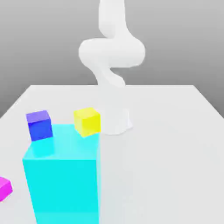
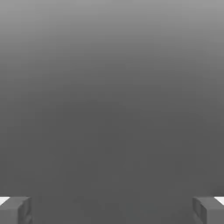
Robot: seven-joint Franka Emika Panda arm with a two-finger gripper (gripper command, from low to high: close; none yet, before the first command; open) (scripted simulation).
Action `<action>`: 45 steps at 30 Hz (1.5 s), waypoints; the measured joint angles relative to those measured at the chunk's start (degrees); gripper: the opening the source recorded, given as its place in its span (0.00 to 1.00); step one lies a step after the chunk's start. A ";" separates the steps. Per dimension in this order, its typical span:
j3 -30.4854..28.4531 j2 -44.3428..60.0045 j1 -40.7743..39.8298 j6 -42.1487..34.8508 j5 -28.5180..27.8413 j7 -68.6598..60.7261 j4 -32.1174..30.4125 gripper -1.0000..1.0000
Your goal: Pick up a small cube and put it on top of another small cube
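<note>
The small red cube is out of view. In the hand view my gripper [image 2: 112, 211] is open: two grey fingertips [image 2: 15, 210] stand far apart with nothing between them, facing a plain grey backdrop. In the exterior view the white arm [image 1: 111, 52] rises from its base [image 1: 116, 122] at the middle of the table and leaves the picture at the top.
A tall cyan block [image 1: 61, 179] stands in front, on the exterior view's left. A blue-purple cube [image 1: 39, 125] and a yellow cube [image 1: 87, 121] sit at its far edge. A magenta cube [image 1: 4, 188] lies at the left border. The white table [image 1: 175, 144] spreads to the right.
</note>
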 joint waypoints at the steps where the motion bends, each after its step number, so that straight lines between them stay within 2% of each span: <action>1: -0.20 1.69 -1.81 1.30 -0.55 1.74 -0.85 0.50; 12: -4.02 21.95 -20.46 16.55 -5.22 23.46 -13.90 0.50; 18: -7.52 33.82 -28.57 25.42 -5.03 35.84 -23.86 0.50; 23: -9.28 41.80 -30.12 31.12 0.19 42.04 -32.87 0.50; 26: -7.84 47.38 -30.06 35.50 5.05 39.72 -33.11 0.50; 30: -1.94 55.57 -35.23 42.19 8.70 37.13 -31.76 0.50; 31: -0.94 57.29 -36.17 43.61 9.05 36.83 -31.46 0.00; 38: -0.64 57.54 -36.47 43.91 8.94 36.94 -31.41 0.00; 45: -4.20 44.45 -34.71 33.25 2.35 41.78 -33.83 0.00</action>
